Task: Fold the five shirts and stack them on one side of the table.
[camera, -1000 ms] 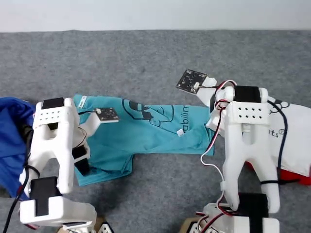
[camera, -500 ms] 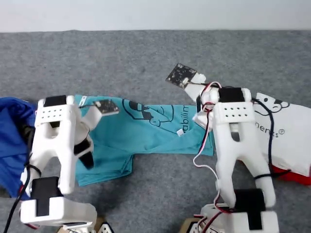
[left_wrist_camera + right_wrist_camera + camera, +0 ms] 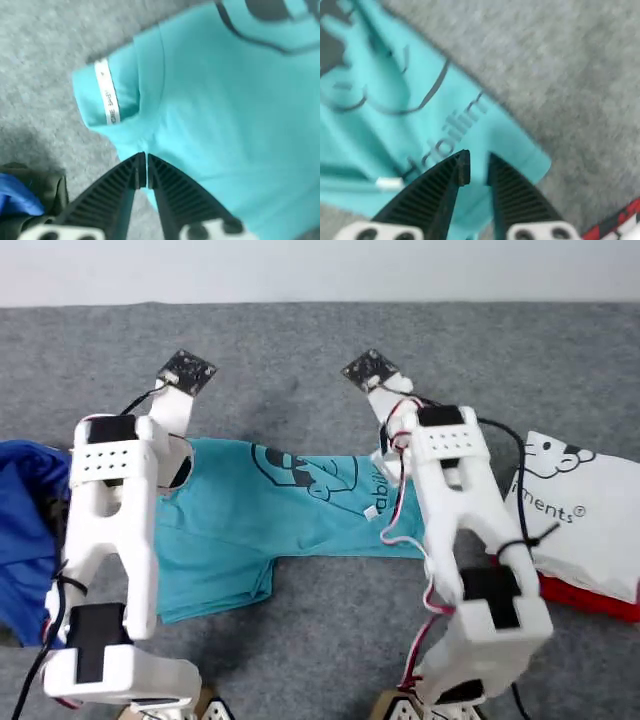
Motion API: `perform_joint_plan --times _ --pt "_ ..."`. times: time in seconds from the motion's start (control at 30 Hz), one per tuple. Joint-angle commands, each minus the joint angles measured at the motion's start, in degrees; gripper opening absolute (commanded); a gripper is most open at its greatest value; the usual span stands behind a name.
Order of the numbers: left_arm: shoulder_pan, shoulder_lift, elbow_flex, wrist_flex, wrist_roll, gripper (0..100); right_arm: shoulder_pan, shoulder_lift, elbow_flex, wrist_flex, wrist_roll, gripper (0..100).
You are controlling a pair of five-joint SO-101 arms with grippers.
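On the grey table [image 3: 300,350] lies a teal, dark-printed shirt [image 3: 290,515]; left end effector [image 3: 142,163] closed, right end effector [image 3: 476,166] slightly parted.

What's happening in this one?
Two arms are working on a teal shirt that lies spread across the table. The left gripper is at one end of it with its jaws together; the right gripper is over the printed end, slightly open. A blue shirt lies at the left, and a white shirt sits on a red one at the right.
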Motion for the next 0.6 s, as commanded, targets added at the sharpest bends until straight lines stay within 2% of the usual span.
perform_joint_plan --times 0.0,0.13,0.3,0.57 --pt "1.49 3.96 -1.80 -3.34 2.02 1 -0.31 7.87 -11.16 -0.48 -0.79 1.9" --pt "2.02 13.36 -3.12 -3.25 2.02 1 -0.13 20.09 -22.77 2.15 -0.70 1.8" --pt "-0.79 22.59 -9.71 2.99 2.02 1 1.89 33.54 -40.09 10.15 -0.62 1.8" --pt "-3.87 23.82 -13.85 4.40 1.49 1 5.14 48.75 -69.10 21.14 -0.62 1.8"
